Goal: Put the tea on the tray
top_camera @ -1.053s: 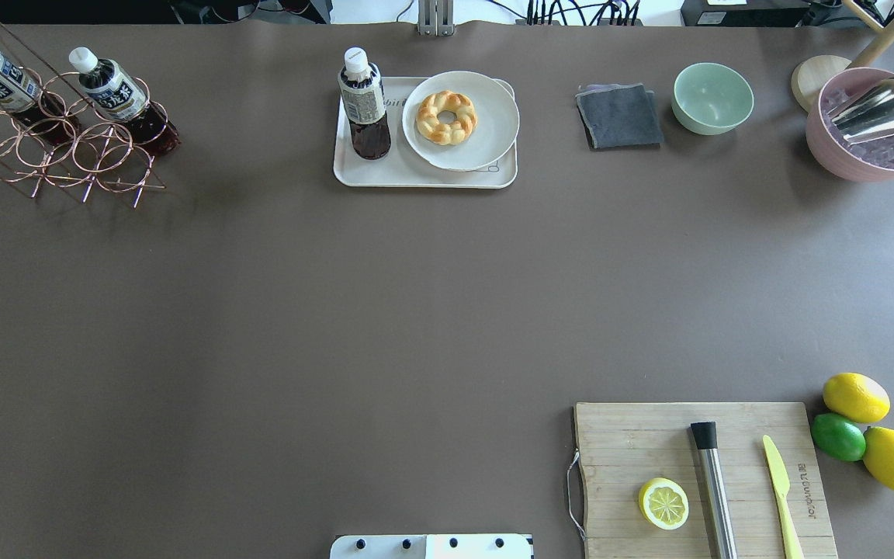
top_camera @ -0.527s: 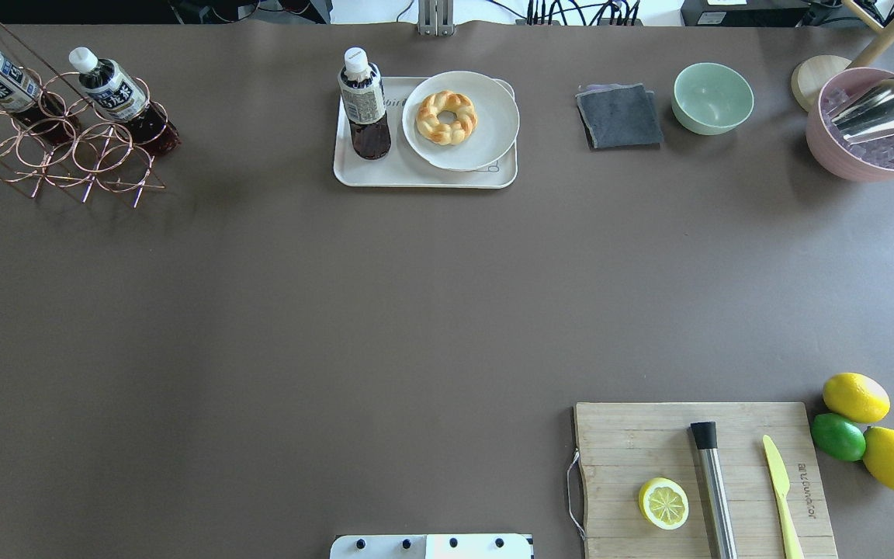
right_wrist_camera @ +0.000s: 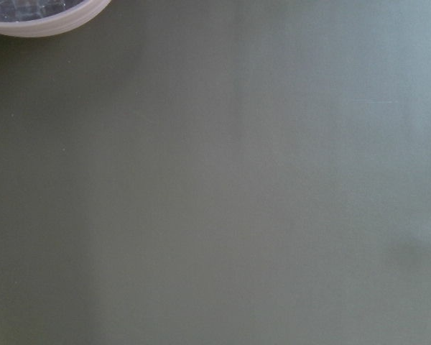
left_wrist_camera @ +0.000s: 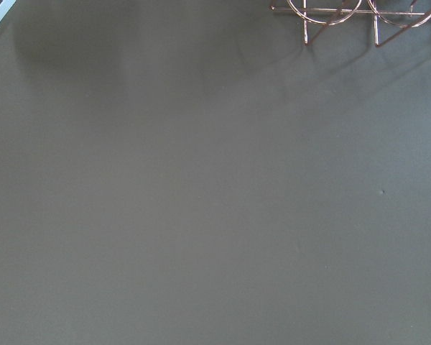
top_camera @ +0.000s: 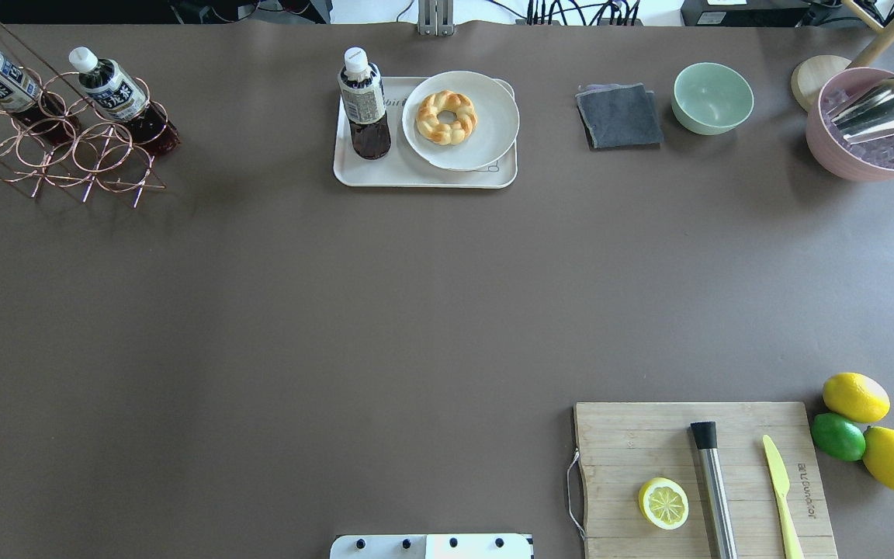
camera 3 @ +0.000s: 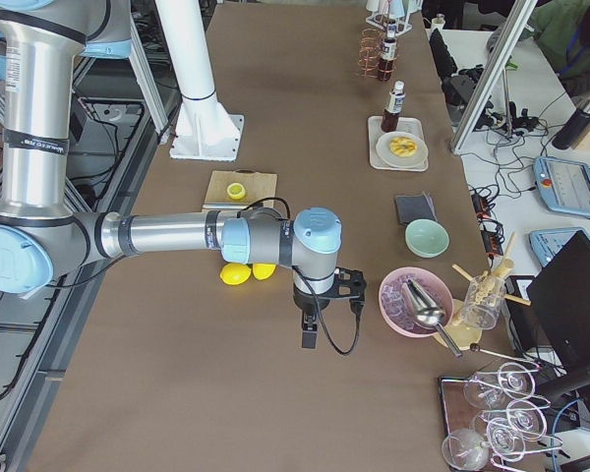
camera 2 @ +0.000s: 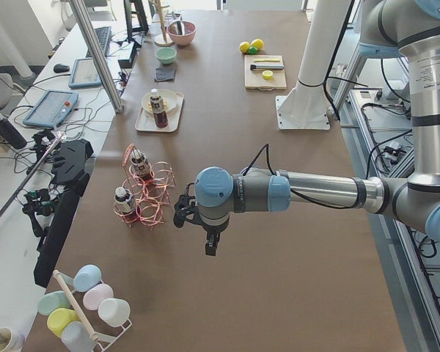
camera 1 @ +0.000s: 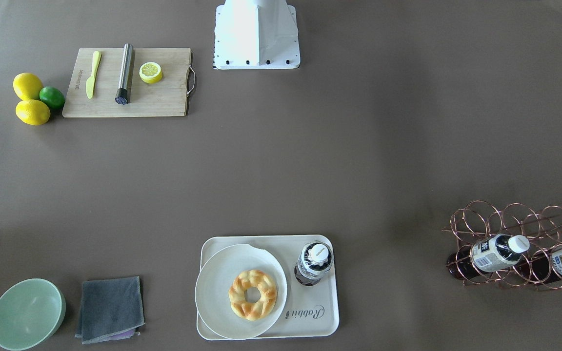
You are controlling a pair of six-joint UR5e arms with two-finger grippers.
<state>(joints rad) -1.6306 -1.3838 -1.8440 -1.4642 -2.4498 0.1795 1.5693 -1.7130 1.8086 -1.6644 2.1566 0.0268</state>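
Note:
A tea bottle (top_camera: 364, 105) stands upright on the left part of the cream tray (top_camera: 416, 177), beside a white plate (top_camera: 486, 147) with a braided doughnut. The front-facing view shows the bottle (camera 1: 313, 263) and the tray (camera 1: 320, 317) with its "Rabbit" print. My left gripper (camera 2: 180, 215) shows only in the exterior left view, over bare table near the copper rack. My right gripper (camera 3: 346, 283) shows only in the exterior right view, near the pink bowl. I cannot tell whether either is open or shut. Both are far from the tray.
A copper wire rack (top_camera: 59, 147) at the far left holds two more tea bottles. A grey cloth (top_camera: 619, 116), a green bowl (top_camera: 712, 97) and a pink bowl of ice (top_camera: 874, 128) stand at the back right. A cutting board (top_camera: 633, 442) and lemons (top_camera: 855, 397) are front right.

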